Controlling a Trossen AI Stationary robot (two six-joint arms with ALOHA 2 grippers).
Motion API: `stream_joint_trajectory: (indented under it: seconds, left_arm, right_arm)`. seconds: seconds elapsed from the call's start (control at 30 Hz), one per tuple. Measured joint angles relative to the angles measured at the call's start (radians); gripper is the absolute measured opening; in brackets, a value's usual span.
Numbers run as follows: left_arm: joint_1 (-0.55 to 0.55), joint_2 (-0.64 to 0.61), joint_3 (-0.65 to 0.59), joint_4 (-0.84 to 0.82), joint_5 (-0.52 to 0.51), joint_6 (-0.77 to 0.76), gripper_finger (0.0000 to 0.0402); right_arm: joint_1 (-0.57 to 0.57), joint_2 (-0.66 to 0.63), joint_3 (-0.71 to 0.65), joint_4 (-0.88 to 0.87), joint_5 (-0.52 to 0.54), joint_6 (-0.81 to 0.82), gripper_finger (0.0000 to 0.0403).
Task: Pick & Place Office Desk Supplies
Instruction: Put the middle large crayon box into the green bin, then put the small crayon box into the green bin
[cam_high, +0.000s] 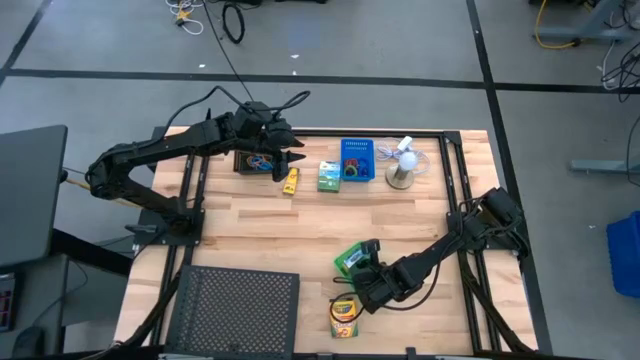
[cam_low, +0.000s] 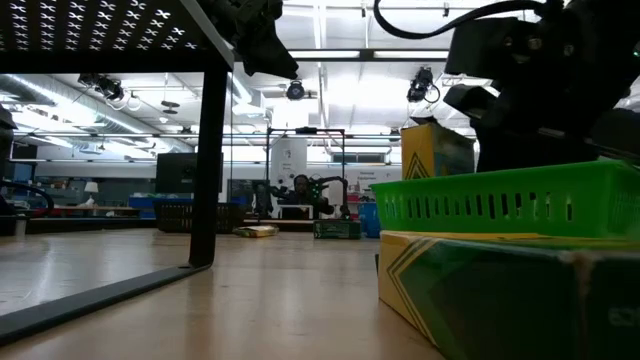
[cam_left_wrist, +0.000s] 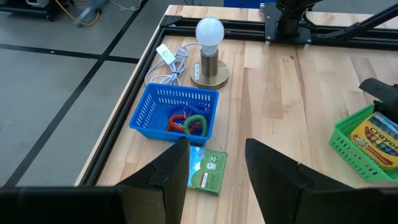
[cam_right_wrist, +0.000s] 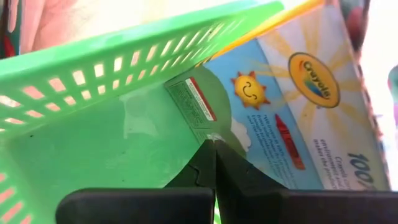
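Note:
My left gripper (cam_left_wrist: 216, 163) is open and hovers over the table's far side, near the black bin (cam_high: 254, 161) that holds rubber bands. Beyond its fingers a green-white box (cam_left_wrist: 207, 170) lies flat, and coloured loops sit in the blue bin (cam_left_wrist: 176, 111). A yellow tube (cam_high: 290, 180) lies beside the black bin. My right gripper (cam_right_wrist: 215, 144) is shut at the green bin (cam_high: 354, 258), which has a crayon box (cam_right_wrist: 298, 93) inside. A second crayon box (cam_high: 344, 317) lies flat on the table near the gripper. My right gripper has its shut fingertips (cam_right_wrist: 205, 163) inside the green bin, at its green wall (cam_right_wrist: 149, 124) beside the crayon box. It comes from the table's right, slanting down. The fingers hide whether a wall lies between them.
A white bulb lamp (cam_high: 402, 166) on a round base stands right of the blue bin, its cord coiled beside it. A large black mesh tray (cam_high: 236, 309) fills the near-left corner. Black frame rails (cam_high: 455, 180) edge the table. Bare wood lies in the middle.

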Motion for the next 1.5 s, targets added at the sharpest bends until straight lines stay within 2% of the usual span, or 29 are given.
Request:
stream_joint_trajectory:
  seconds: [0.57,0.83,1.0,1.23,1.4,1.5]
  left_arm:
    - [0.000,0.000,0.000,0.000,0.000,0.000,0.0166]
    - [0.000,0.000,0.000,0.000,0.000,0.000,0.0166]
    - [0.000,0.000,0.000,0.000,0.000,0.000,0.0166]
    - [0.000,0.000,0.000,0.000,0.000,0.000,0.0166]
    - [0.000,0.000,0.000,0.000,0.000,0.000,0.0166]
    - [0.000,0.000,0.000,0.000,0.000,0.005,0.0166]
  right_arm:
    - [0.008,0.000,0.000,-0.014,0.010,0.045,0.0000]
    - [0.007,-0.001,0.000,0.002,-0.055,0.015,0.0000]
    - [0.007,-0.001,0.000,0.041,-0.002,0.011,0.0000]
    - [0.007,-0.001,0.000,0.046,-0.006,0.013,0.0000]
    - [0.022,-0.001,0.004,-0.021,-0.003,0.045,0.0000]
    - [0.045,-0.001,0.040,-0.099,0.070,0.063,0.0000]
